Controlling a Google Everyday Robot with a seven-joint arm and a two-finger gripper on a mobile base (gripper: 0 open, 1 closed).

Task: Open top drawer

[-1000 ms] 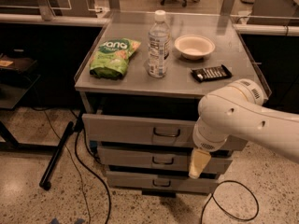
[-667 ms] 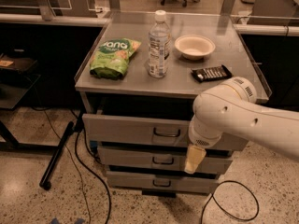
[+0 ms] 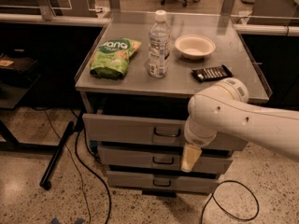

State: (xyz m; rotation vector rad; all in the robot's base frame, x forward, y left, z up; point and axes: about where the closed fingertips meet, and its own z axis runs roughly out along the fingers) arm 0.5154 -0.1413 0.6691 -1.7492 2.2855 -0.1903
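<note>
The top drawer (image 3: pixel 126 129) is the widest grey metal front, just under the cabinet's tabletop, with a small wire loop handle (image 3: pixel 167 133) at its centre. A dark gap shows above the front. My white arm (image 3: pixel 233 118) reaches in from the right and crosses the drawer's right half. My gripper (image 3: pixel 190 158) hangs from it as a yellowish tip, just right of and below the handle, in front of the middle drawer (image 3: pixel 140 157). It does not touch the handle.
On the cabinet's top (image 3: pixel 233 85) lie a green chip bag (image 3: pixel 113 57), a water bottle (image 3: pixel 159 45), a white bowl (image 3: pixel 195 46) and a black bar (image 3: pixel 211 73). A bottom drawer (image 3: pixel 135 178) sits lowest. A black pole (image 3: pixel 56 155) and cables (image 3: pixel 233 202) lie on the floor.
My arm and gripper have shifted slightly left, closer to the top drawer's handle. The drawers and the things on top have not moved.
</note>
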